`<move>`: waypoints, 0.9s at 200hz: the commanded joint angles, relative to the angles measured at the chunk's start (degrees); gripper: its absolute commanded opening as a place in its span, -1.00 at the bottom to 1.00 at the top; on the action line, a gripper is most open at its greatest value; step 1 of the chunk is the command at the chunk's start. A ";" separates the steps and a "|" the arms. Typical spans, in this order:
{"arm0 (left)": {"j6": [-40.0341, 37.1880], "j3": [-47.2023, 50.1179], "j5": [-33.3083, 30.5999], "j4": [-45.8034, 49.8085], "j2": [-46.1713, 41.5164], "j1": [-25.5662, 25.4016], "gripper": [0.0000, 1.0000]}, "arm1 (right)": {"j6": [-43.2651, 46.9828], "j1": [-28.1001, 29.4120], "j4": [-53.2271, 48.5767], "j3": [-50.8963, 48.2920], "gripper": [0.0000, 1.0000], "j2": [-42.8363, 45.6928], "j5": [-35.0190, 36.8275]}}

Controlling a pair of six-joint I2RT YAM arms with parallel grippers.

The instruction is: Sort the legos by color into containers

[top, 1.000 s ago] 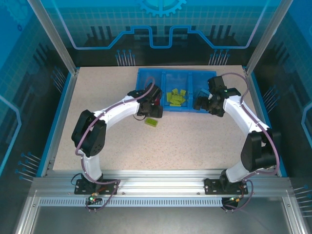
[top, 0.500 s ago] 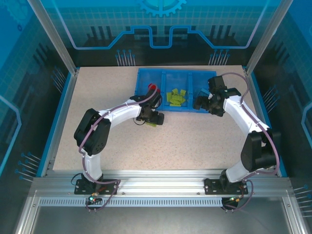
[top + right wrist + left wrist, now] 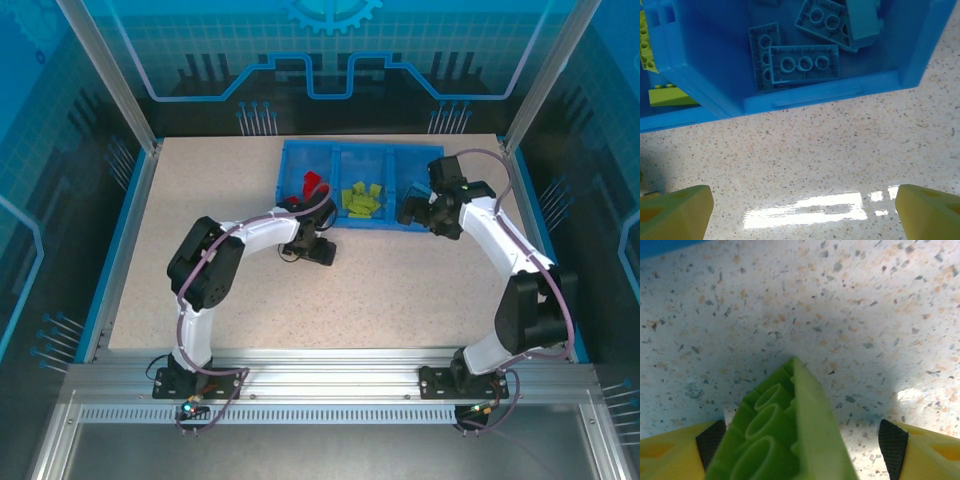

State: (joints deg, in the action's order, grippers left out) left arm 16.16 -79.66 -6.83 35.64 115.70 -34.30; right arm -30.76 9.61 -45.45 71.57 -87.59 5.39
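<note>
While the lime green brick (image 3: 790, 430) is sitting underside-up between its fingers, the left gripper (image 3: 801, 440) is straddling it with jaws wide, unclamped, just before the tray (image 3: 370, 226). The right gripper (image 3: 802, 210) is hovering wide open near the light blue bricks (image 3: 802, 64).

The top view looks down from high behind, across the whole table (image 3: 400, 290). Both wrist views face downward, close to the tabletop — the right shares the tray (image 3: 815, 95) with the top view.
</note>
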 commanded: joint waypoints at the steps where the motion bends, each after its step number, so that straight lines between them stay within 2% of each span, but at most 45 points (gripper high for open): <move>1: -0.17 -0.98 1.11 0.56 1.13 -0.26 0.59 | 0.78 -1.54 -0.52 -1.34 0.92 2.50 0.90; 21: -0.08 -1.54 0.82 0.56 1.10 -0.25 0.42 | 0.91 -2.09 -0.52 -1.95 0.92 2.78 0.73; 71: 0.66 -3.56 -1.34 2.06 1.78 -0.28 0.56 | 1.32 -2.54 -0.30 -2.62 0.92 2.78 0.26; 98: 1.74 -4.23 -2.65 2.75 2.23 -0.24 0.54 | 1.23 -2.84 0.01 -2.93 0.92 2.78 -0.16; 127: 3.05 -5.51 -3.03 4.38 3.39 -0.30 0.27 | 1.23 -3.10 -0.03 -2.93 0.92 2.84 -0.31; 155: 3.40 -5.04 -2.68 4.09 3.07 -0.25 -0.15 | 1.41 -3.45 -0.08 -2.93 0.92 3.04 -0.30; 180: 3.26 -4.90 -2.44 3.85 2.10 -0.28 -0.28 | 1.50 -3.56 0.01 -3.18 0.93 3.04 -0.38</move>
State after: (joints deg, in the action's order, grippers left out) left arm 19.29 -83.53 -8.99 37.85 117.89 -34.30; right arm -29.91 7.11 -45.36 69.19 -85.82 5.54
